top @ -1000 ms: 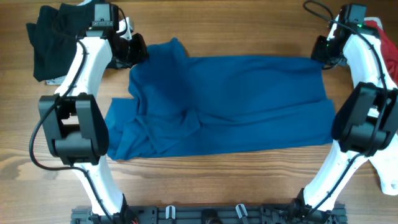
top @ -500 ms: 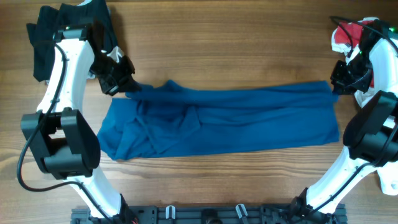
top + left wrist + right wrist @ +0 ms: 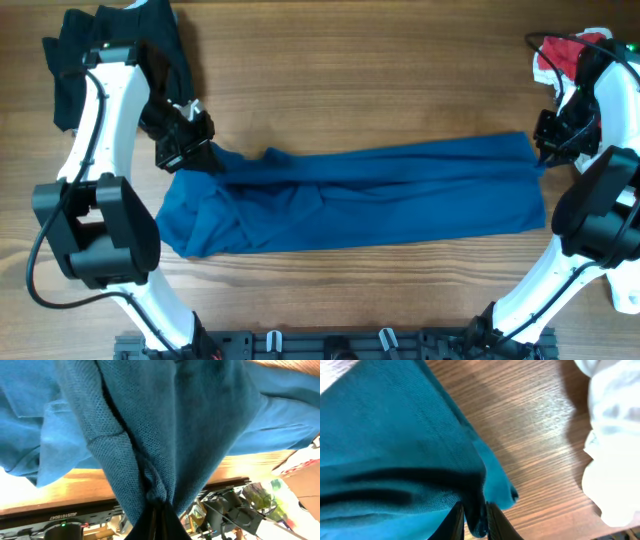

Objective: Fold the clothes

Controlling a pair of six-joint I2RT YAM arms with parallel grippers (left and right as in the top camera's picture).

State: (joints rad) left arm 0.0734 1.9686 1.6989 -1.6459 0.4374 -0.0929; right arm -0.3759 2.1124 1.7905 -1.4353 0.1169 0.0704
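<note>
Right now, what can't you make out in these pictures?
- Left wrist: left gripper tips buried in blue shirt.
- Overhead: black garment partly under the left arm, cut by the top edge.
- Overhead: red-and-white garment mostly behind the right arm.
- Right wrist: white cloth washed out, edge-cut.

Brown wood-grain table (image 3: 360,80) carries four items. Large deep-blue fabric shirt (image 3: 380,200) lies bunched lengthwise across the centre. Black fabric garment (image 3: 60,75) is heaped at the far left corner. Red-and-white fabric garment (image 3: 560,50) sits at the far right corner. Pale white cloth (image 3: 625,290) lies at the near right edge, apart from the shirt.
</note>
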